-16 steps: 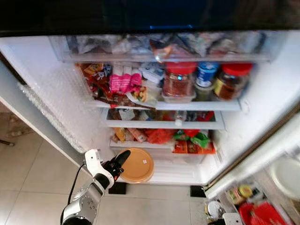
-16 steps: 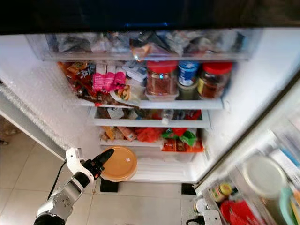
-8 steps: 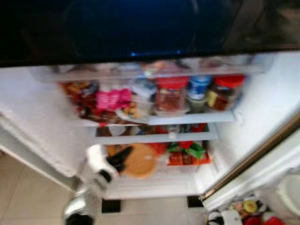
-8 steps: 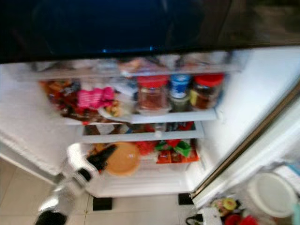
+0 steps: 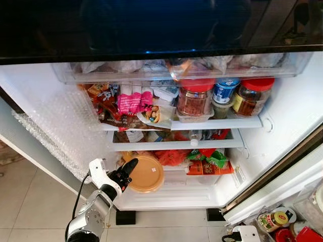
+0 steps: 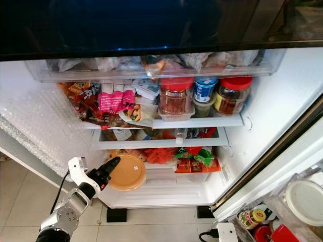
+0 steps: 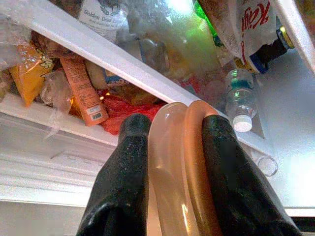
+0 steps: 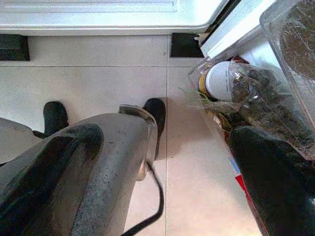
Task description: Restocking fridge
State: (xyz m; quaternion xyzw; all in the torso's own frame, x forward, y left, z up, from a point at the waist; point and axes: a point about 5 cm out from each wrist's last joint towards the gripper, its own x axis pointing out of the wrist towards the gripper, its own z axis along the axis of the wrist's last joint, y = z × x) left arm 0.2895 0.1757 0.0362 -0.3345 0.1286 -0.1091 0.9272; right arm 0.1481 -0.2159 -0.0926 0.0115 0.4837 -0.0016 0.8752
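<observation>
Right now the left gripper (image 5: 127, 171) is pinching the edge of a round orange container (image 5: 146, 175), its two black fingers (image 7: 123, 182) closed on either side of the rim, and is holding it on edge just in front of the lowest shelf (image 5: 166, 157) of the open fridge (image 5: 282, 116). That shelf is already carrying red and green packets (image 5: 209, 161), so the robot is probably needing to tip the container flat and slide it in on the left of the shelf, near the orange packet (image 7: 83, 91). With such a narrow hold, a slow push seems wise. The right gripper (image 8: 162, 162) is hanging spread open over the tiled floor (image 8: 98, 88).
</observation>
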